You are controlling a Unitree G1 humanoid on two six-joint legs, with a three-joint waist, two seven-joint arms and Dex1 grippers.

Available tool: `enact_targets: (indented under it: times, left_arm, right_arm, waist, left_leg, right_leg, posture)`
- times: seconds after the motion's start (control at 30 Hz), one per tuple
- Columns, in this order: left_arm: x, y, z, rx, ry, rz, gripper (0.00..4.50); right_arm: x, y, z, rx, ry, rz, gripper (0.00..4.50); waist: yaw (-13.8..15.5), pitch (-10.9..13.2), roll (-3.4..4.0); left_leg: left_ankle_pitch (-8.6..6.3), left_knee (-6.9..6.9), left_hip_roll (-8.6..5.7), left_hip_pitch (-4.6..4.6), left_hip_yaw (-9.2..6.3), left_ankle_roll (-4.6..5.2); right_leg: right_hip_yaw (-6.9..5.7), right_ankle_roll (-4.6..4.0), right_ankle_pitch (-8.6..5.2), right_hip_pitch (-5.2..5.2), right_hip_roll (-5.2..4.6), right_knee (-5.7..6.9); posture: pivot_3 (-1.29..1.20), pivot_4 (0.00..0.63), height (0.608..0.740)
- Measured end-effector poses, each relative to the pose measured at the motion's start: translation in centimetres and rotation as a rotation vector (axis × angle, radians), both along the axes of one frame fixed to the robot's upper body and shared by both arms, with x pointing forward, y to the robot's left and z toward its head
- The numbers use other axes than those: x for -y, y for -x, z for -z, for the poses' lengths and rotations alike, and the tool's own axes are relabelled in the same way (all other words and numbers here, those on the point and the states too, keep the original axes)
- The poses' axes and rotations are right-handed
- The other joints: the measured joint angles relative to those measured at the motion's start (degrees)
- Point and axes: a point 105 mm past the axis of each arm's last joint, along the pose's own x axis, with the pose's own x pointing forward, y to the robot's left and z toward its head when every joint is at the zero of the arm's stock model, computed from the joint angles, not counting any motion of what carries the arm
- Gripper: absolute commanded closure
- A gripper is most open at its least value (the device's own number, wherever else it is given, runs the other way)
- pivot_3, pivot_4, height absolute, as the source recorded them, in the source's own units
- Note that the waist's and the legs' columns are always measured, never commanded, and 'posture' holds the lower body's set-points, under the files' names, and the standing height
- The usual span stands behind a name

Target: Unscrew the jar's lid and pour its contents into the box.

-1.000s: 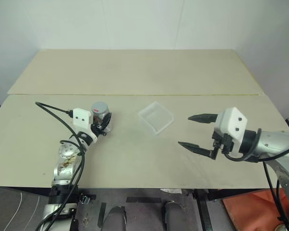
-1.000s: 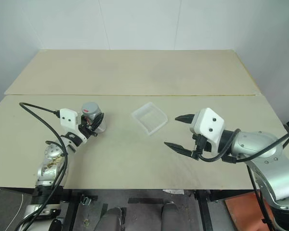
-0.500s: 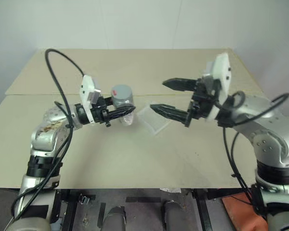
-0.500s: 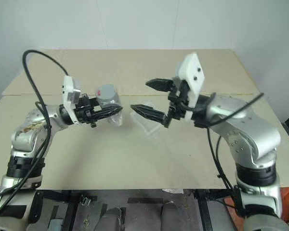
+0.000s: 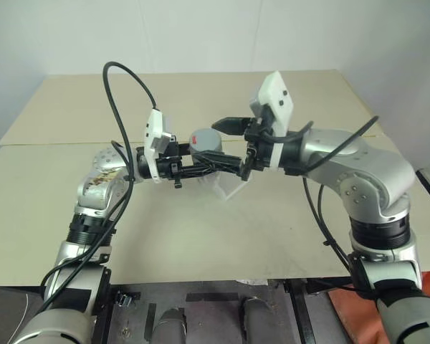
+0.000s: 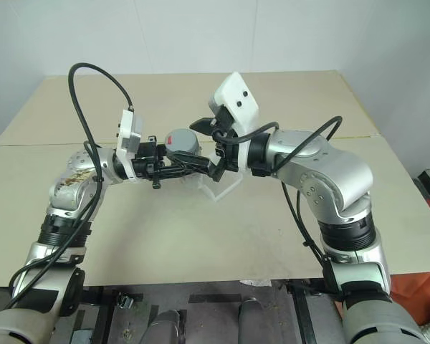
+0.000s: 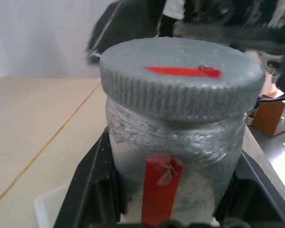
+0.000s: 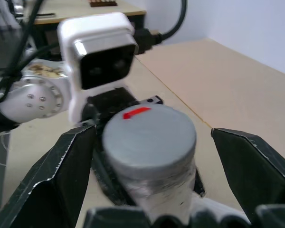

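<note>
Jar (image 5: 204,147) aloft, box (image 5: 233,188) on table (image 5: 287,222) beneath

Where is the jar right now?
In the head views the jar is held above the table's middle, clamped in the left hand, with the open right hand straddling its lid.

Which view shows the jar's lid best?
The left wrist view: the lid shows close up, ribbed edge and red mark plain, screwed on the jar. The right wrist view shows its top between open fingers; the eye views show it small between both grippers.
</note>
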Motion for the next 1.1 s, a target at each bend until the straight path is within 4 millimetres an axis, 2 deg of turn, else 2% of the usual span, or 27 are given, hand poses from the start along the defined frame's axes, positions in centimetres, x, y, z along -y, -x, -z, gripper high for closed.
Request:
enact_targets:
  times: [0.1,0.2,0.33,0.53,0.63,0.77,0.87,1.03,1.1]
  left_arm:
    - [0.0,0.0,0.0,0.001,-0.002,0.001,2.58]
    - [-0.1,-0.1,0.1,0.004,-0.012,-0.007,2.58]
    - [0.0,-0.1,-0.1,0.012,-0.02,-0.008,2.58]
    - [-0.1,0.4,-0.1,0.002,-0.026,0.04,2.58]
    - [-0.5,1.7,-0.3,-0.016,-0.042,0.145,2.58]
    - [-0.7,4.3,-0.8,-0.012,-0.122,0.306,2.58]
    - [-0.6,5.0,-0.7,-0.02,-0.137,0.345,2.58]
    - [-1.0,4.9,-0.3,-0.053,-0.135,0.321,2.58]
    - [-1.1,4.8,-0.1,-0.058,-0.136,0.312,2.58]
  right_arm:
    - [-0.3,-0.3,-0.1,0.003,-0.009,0.019,0.0]
    - [-0.5,-0.3,-0.2,0.002,-0.014,0.016,0.57]
    - [-0.7,0.0,-0.1,-0.006,-0.006,-0.024,1.75]
    - [-0.7,0.2,0.1,-0.005,-0.005,-0.146,1.75]
    - [-0.9,0.9,0.0,0.021,0.004,-0.328,1.75]
    - [-1.2,2.4,-0.2,0.058,0.042,-0.655,1.75]
    - [-1.4,2.5,-0.2,0.074,0.066,-0.795,1.75]
    - [-2.0,1.7,0.3,0.071,0.051,-0.861,1.75]
    - [-2.1,1.5,0.5,0.086,0.055,-0.856,1.03]
  waist:
    - [0.12,0.0,0.0]
    - [0.25,0.0,0.0]
    - [0.27,0.0,0.01]
    - [0.17,0.01,0.01]
    - [-0.08,0.03,0.04]
    - [-0.97,0.05,0.08]
    - [-1.22,0.06,0.08]
    - [-1.57,0.07,0.11]
    - [-1.5,0.08,0.11]
  left_leg:
    - [0.0,0.0,-0.01,-0.02,-0.01,0.0]
    - [0.0,0.0,-0.01,-0.02,-0.02,0.0]
    - [0.0,0.0,-0.01,-0.02,-0.02,0.0]
    - [0.0,0.0,-0.01,-0.02,-0.02,0.0]
    - [0.0,0.0,0.0,-0.01,-0.01,0.0]
    - [0.0,0.0,0.0,0.01,-0.02,0.0]
    - [0.01,0.01,0.0,0.02,-0.03,-0.02]
    - [0.05,-0.01,0.02,0.01,-0.06,-0.1]
    - [0.1,0.0,0.01,-0.02,-0.07,-0.17]
  right_leg:
    - [0.0,0.0,0.0,0.01,-0.01,0.01]
    - [-0.01,0.0,0.0,0.01,0.0,0.01]
    - [-0.01,0.0,0.0,0.02,0.0,0.01]
    - [0.0,0.01,0.0,0.01,0.0,-0.02]
    - [0.0,0.01,0.0,0.01,0.0,-0.02]
    - [-0.01,0.02,-0.01,0.06,0.0,-0.02]
    - [-0.01,0.02,-0.01,0.05,0.01,0.0]
    - [-0.01,0.01,-0.01,-0.01,0.04,0.1]
    - [-0.01,0.01,0.0,-0.01,0.03,0.12]
  posture:
    - [0.0,0.15,0.74]
    - [0.0,0.15,0.74]
    - [0.0,0.15,0.74]
    - [0.0,0.15,0.74]
    - [0.0,0.15,0.74]
    - [0.0,0.15,0.74]
    - [0.0,0.15,0.74]
    - [0.0,0.15,0.74]
    - [0.0,0.15,0.74]
